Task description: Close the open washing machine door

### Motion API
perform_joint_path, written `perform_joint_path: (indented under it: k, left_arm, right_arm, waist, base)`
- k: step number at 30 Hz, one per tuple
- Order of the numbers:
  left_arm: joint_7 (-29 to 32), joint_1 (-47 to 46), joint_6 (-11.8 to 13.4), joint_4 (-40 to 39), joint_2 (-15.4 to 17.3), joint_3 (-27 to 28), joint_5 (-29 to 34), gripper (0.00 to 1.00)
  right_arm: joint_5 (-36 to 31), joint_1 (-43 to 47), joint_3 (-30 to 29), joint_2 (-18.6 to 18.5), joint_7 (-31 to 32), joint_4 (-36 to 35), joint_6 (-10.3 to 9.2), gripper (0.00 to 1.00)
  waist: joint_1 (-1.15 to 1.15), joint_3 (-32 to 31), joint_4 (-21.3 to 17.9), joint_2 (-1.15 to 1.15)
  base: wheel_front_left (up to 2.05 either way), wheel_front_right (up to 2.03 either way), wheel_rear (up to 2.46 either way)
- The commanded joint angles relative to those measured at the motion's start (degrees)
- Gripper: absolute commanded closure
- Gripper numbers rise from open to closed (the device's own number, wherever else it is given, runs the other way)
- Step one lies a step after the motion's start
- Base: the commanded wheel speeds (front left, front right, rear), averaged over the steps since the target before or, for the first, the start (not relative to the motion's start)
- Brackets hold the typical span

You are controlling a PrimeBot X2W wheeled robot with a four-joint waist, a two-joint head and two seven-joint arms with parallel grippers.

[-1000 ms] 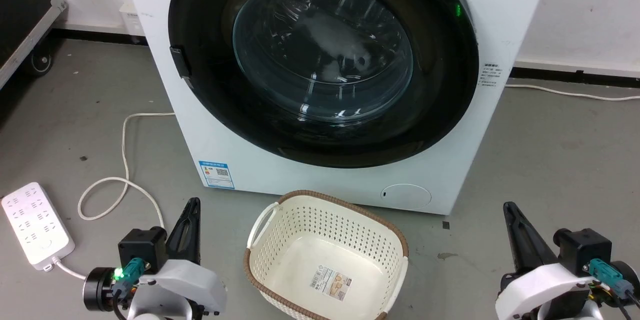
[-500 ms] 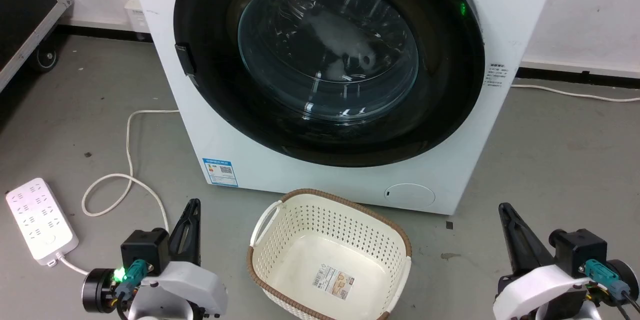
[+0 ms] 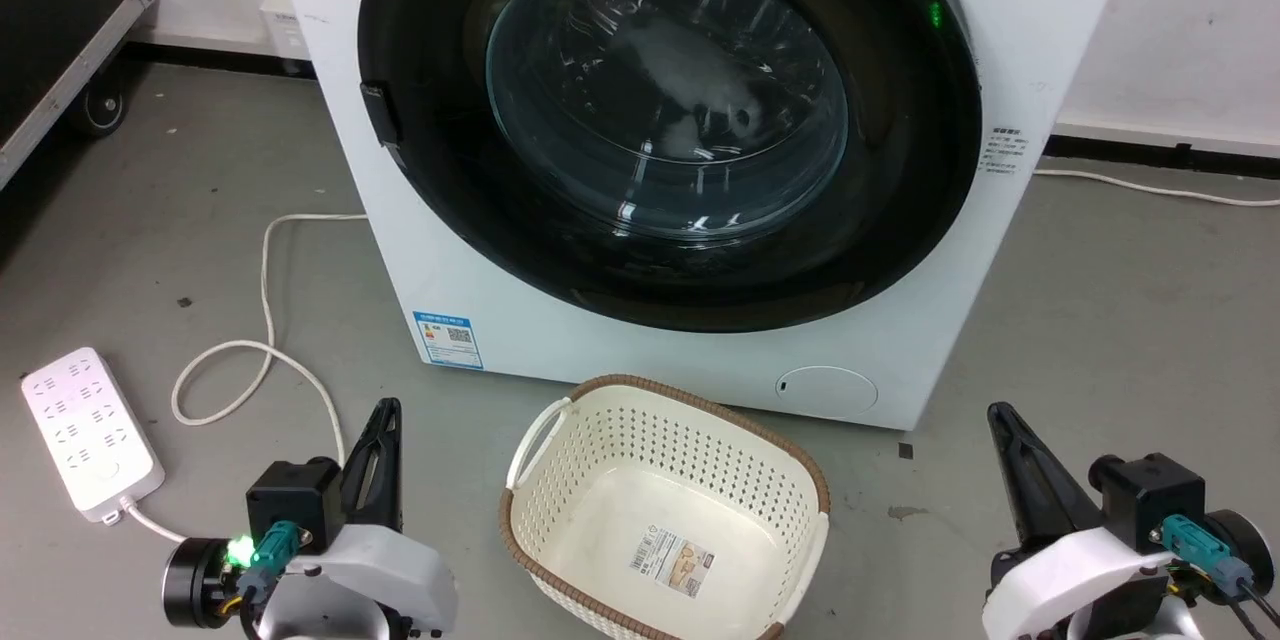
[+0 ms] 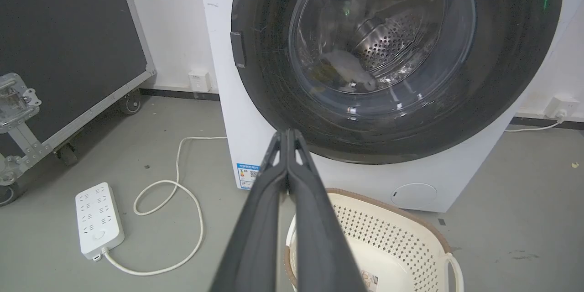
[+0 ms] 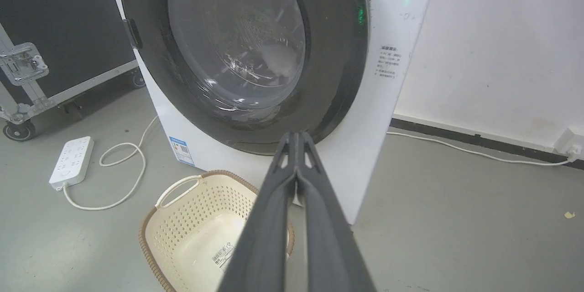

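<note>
Against the front of the washing machine [image 3: 480,260] the washing machine door [image 3: 900,180] lies flat, nearly as wide as the white box. Door is round with a wide glossy black rim and a clear domed glass window in the middle; the holed steel drum [image 4: 388,41] shows through the glass, with something pale inside (too blurred to tell what). A small dark catch [image 3: 380,112] sits on the door's left edge, and a green light [image 3: 936,15] glows at its upper right. A blue label [image 3: 447,339] is stuck low on the machine's front left, and a round flap [image 3: 826,390] sits low on the right.

On the floor just before the machine stands a cream holed basket [image 3: 640,440] with a brown rim. A white power strip [image 3: 90,435] and a looped cord [image 3: 265,290] lie to the left.

The left gripper [image 3: 385,418] is at lower left and the right gripper [image 3: 1000,420] at lower right. Both have their fingers pressed together on nothing, well apart from the door.
</note>
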Motion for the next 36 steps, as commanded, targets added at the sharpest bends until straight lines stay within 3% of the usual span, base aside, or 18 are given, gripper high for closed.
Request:
perform_joint_path:
  k: [1, 36]
  left_arm:
    - [0.2, 1.0, 0.3, -0.5, -0.2, 0.3, 0.7, 1.0]
    - [2.5, 3.1, 0.6, -4.4, -2.1, 1.9, 6.1, 1.0]
  right_arm:
    - [-0.3, 1.0, 0.2, -0.1, 0.1, -0.5, -0.03, 1.0]
    - [-2.1, 1.7, 1.4, -0.2, 2.1, -3.5, -0.04, 1.0]
  waist:
    - [0.0, 0.0, 0.0, 0.0]
    - [0.0, 0.5, 1.6, 0.0]
  base:
    - [0.0, 0.0, 0.0]
    - [0.0, 0.0, 0.0]
